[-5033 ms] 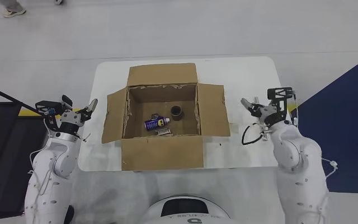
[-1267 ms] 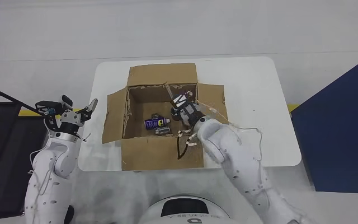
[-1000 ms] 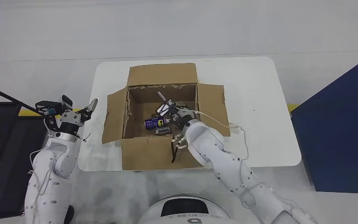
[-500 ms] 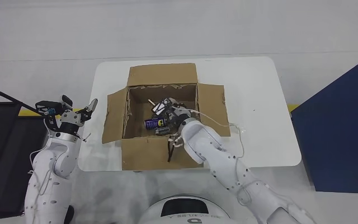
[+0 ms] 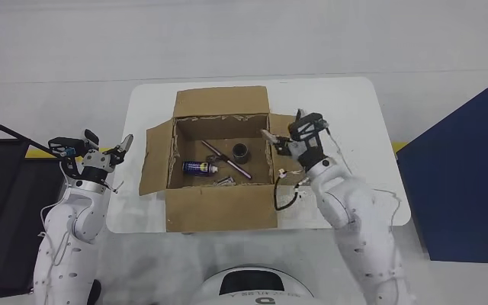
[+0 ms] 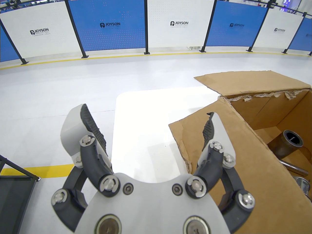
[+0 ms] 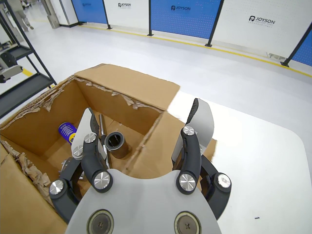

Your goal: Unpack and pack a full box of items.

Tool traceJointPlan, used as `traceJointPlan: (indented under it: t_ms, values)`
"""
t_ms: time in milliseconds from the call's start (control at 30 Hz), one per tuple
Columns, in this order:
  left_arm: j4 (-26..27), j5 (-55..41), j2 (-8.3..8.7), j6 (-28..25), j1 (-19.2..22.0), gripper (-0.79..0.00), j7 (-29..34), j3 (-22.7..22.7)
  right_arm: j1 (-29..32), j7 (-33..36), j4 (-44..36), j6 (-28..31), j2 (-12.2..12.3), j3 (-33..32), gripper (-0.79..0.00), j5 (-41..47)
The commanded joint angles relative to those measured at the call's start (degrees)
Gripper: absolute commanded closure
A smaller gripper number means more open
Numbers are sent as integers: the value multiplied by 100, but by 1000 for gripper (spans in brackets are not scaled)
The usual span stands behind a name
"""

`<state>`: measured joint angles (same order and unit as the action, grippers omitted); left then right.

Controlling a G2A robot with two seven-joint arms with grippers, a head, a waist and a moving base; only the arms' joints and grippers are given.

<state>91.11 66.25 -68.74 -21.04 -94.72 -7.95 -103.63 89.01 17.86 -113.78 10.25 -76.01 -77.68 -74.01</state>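
Open brown cardboard box (image 5: 221, 207) sits mid white rounded counter (image 5: 343, 107), all 4 flaps folded out. Box torn along top edges.

Inside, on box floor:
- Blue-and-yellow spray can (image 5: 197, 165) lies on its side, left of centre.
- Short dark metal cylinder sleeve (image 5: 241, 152) stands on end toward far right, bore up.
- Thin steel rod (image 5: 231, 159) lies diagonal, far-left to near-right, betw. can and sleeve. Touching sleeve or just beside it, can't tell.
- Small silvery metal part (image 5: 223, 181) lies by near wall, just beside can's right end. Too small to tell detail.

Right pincer (image 5: 283, 126) hangs above box's right flap, by the right wall. Fingers spread wide, nothing betw. them. Its wrist view looks down into box, w/ can, rod and sleeve beside one finger.

Left pincer (image 5: 107, 140) sits out past counter's left edge, well apart from box. Also spread wide, holding nothing. Its wrist view has box's left flap just behind one fingertip, sleeve + rod seen inside box beyond.
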Motion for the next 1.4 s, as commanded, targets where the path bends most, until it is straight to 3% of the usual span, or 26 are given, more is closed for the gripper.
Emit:
traceJointPlan:
  t_ms: [0, 133, 200, 233, 367, 667, 833, 1000, 1200, 1367]
  values:
    - [0, 0, 0, 0, 0, -785, 0, 0, 101, -91, 130, 184, 36, -497, -606, 448]
    - [0, 0, 0, 0, 0, -785, 0, 0, 136, -62, 611, 504, 114, -1209, -631, 904]
    - [0, 0, 0, 0, 0, -785, 0, 0, 81, 45, 881, 681, 159, -1436, -773, 789]
    - [0, 0, 0, 0, 0, -785, 0, 0, 52, 141, 1050, 793, 187, -1517, -785, 633]
    - [0, 0, 0, 0, 0, -785, 0, 0, -105, 281, 1654, 1148, 286, -1674, -785, -244]
    - [0, 0, 0, 0, 0, -785, 0, 0, -457, 308, 2350, 1717, 353, -1366, -785, -686]
    - [0, 0, 0, 0, 0, -785, 0, 0, -568, -133, 2453, 2683, 383, -1390, -785, 318]
    - [0, 0, 0, 0, 0, -785, 0, 0, -616, 76, 2344, 3278, 415, -1470, -785, 1695]
    - [0, 0, 0, 0, 0, -785, 0, 0, -398, 523, 1461, 2835, 401, -1036, -785, 2038]
    - [-140, 457, 41, 11, -109, -785, -167, -170, -311, 702, 756, 2379, 351, -189, -785, 1387]
